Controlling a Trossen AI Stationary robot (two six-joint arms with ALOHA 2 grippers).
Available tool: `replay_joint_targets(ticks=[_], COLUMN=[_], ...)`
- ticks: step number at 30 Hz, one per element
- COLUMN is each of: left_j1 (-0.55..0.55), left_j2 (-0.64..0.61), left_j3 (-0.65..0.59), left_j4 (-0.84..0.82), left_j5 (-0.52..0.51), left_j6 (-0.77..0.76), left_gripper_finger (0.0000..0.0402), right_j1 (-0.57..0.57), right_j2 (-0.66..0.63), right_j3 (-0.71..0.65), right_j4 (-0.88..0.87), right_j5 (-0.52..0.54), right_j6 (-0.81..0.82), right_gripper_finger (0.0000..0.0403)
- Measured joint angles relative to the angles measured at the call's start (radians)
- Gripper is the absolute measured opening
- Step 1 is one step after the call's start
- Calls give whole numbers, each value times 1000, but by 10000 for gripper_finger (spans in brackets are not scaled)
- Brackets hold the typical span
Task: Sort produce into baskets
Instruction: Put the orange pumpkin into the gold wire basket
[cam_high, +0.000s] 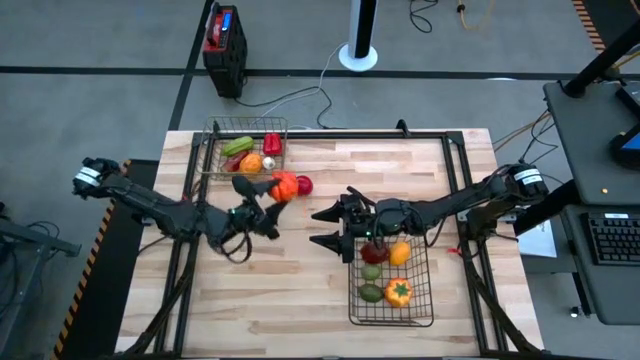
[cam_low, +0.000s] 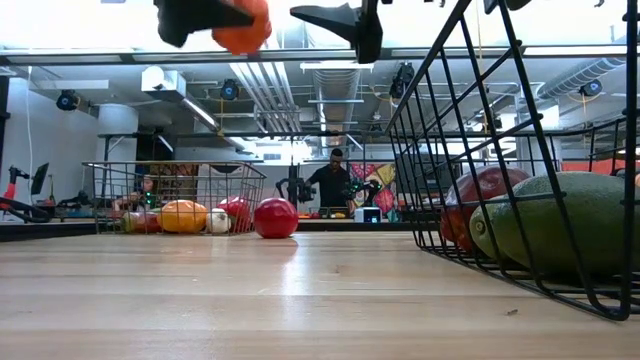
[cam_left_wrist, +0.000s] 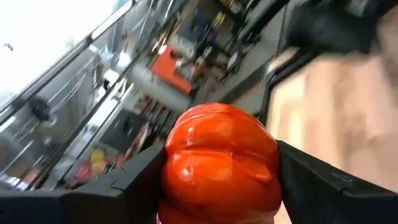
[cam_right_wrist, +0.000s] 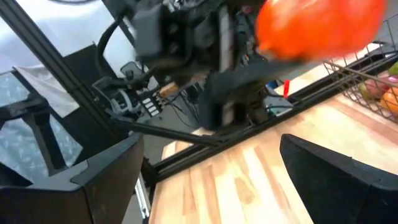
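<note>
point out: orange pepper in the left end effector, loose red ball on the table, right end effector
orange pepper (cam_left_wrist: 221, 165), left wrist view, front face between the fingers.
red ball (cam_low: 275, 218), low view, centre of its side.
right end effector (cam_high: 328, 227), high view, midway between its open fingertips.

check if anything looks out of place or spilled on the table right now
One piece stands out: a round red fruit sits loose on the bare wood beside the smaller basket, in neither basket. The left gripper holds an orange-red pepper up in the air; the right gripper is open and empty by the larger basket. Nothing looks spilled or damaged.
</note>
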Motion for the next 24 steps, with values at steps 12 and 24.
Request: replay_joint_targets(ticks=[12, 24], left_j1=[559, 1127], left_j2=[-55, 112], left_j3=[181, 333], left_j4=[-822, -1145], left_j5=[329, 651], left_j6=[-465, -547], left_gripper_finger=[249, 249], right_j1=[0, 0], right_j2=[0, 0], right_j3=[0, 0], right_j4=[-58, -83], right_j5=[3, 3], right_j6=[-6, -16], right_gripper_finger=[368, 368])
